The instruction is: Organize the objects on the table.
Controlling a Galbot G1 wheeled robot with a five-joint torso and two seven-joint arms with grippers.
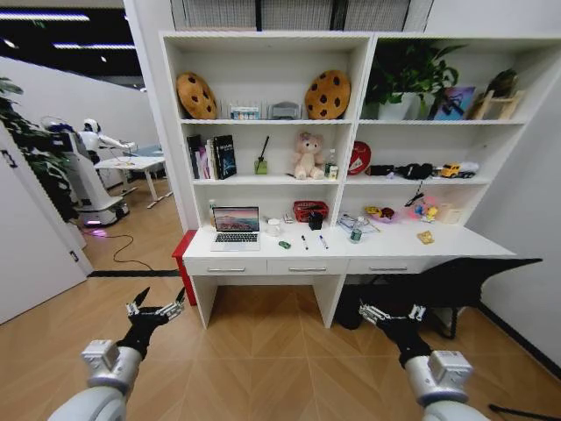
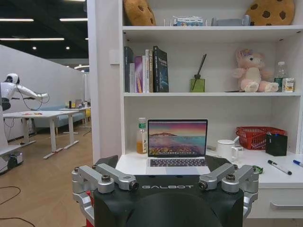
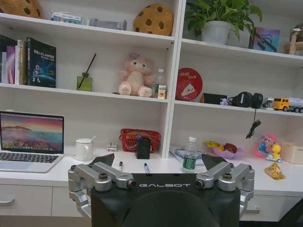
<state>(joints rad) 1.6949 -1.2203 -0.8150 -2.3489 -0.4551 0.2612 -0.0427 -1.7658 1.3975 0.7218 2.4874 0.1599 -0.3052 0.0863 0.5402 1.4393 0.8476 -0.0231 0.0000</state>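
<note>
- White and smooth, the table (image 1: 456, 241) stands ahead of you against the tall shelving (image 1: 368, 114), and the objects lie along its top, all untouched.
- The silver laptop (image 1: 236, 228) sits open toward the table's left end, with the white cup (image 1: 274, 227) just beside it; the loose pens (image 1: 313, 241) and the tiny green toy car (image 1: 284, 245) lie near the front edge at mid-table.
- The green-labelled bottle (image 1: 356, 232) stands right of the pens, and the flat yellowish piece (image 1: 426, 237) lies further right.
- Your left gripper (image 1: 155, 310) and right gripper (image 1: 390, 314) hang low over the wood floor (image 1: 263, 351), well short of the table, both with fingers spread wide and holding nothing.
- You are at the approach step, I judge: nothing is sorted yet.
- The next move calls for closing in on the table until the small clutter comes within reach.
</note>
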